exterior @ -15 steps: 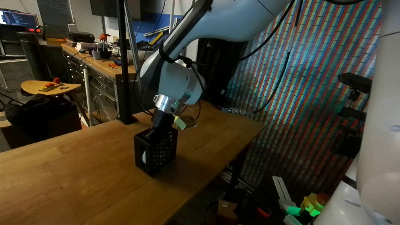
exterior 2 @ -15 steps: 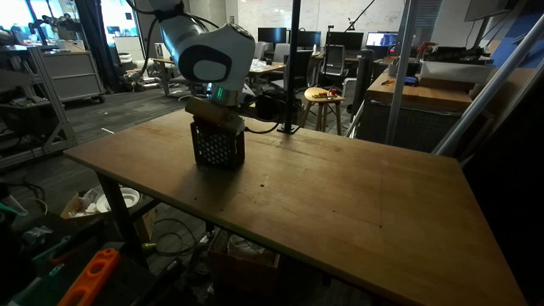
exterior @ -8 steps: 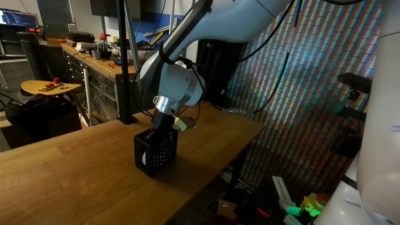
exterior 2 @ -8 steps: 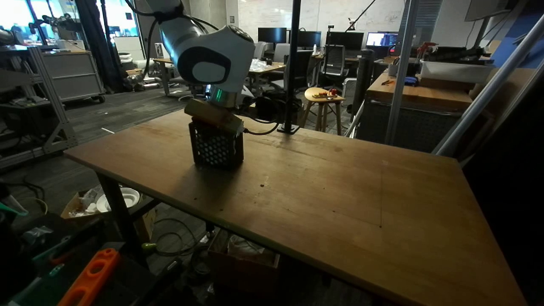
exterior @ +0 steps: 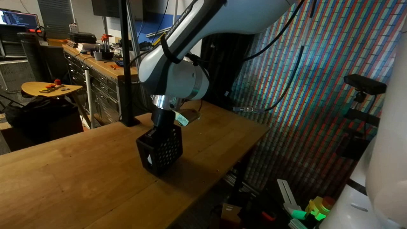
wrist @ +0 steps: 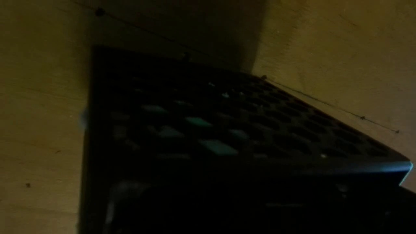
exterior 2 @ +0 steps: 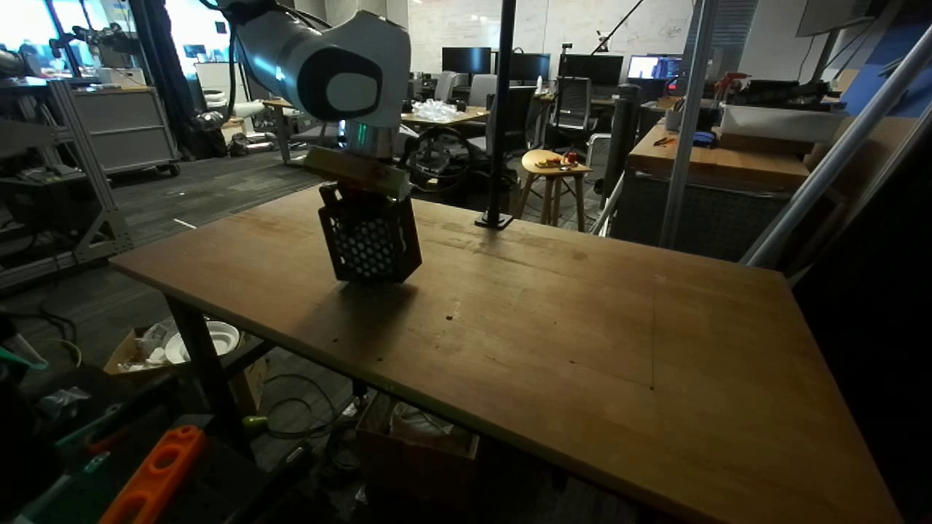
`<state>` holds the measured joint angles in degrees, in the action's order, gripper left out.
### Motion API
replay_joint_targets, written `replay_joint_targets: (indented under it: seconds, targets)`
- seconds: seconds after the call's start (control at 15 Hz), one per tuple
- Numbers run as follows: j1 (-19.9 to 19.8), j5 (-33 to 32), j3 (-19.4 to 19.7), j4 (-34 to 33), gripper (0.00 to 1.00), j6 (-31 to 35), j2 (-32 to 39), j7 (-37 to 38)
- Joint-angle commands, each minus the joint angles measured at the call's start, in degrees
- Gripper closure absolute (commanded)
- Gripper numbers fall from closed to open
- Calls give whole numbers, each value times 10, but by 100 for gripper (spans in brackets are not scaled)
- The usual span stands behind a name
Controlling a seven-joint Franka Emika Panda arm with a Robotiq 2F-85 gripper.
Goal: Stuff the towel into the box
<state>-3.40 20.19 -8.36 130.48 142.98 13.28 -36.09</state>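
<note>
The towel [exterior: 149, 159] shows as a pale patch through the end opening of the black box [exterior: 161, 152], lower than the gripper [exterior: 155, 134], down near the box's bottom. The fingers are part open; too dark to tell whether they hold anything. The box is tilted, between the long edges of the desk [exterior 2: 619, 349]; a black post [exterior 2: 502, 131] stands at one, well apart. A yellowish block [exterior 2: 357, 171] partly hides the rim.
</note>
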Motion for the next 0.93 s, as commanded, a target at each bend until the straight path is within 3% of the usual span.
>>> replay_joint_targets:
  seconds: [0.0,0.2,0.27,0.33,0.4,0.53,0.6,0.87]
  targets:
    - [21,-66,11,9,41,-23,-39,64]
    - [26,-94,8,7,41,-37,-47,89]
    - [27,-97,8,6,79,-39,-47,93]
    - [28,-100,8,6,81,-41,-49,95]
    - [29,-100,6,4,89,-41,-47,93]
    - [29,-94,6,4,93,-41,-49,88]
    - [30,-97,6,3,88,-42,-48,90]
    - [30,-101,9,6,87,-42,-52,88]
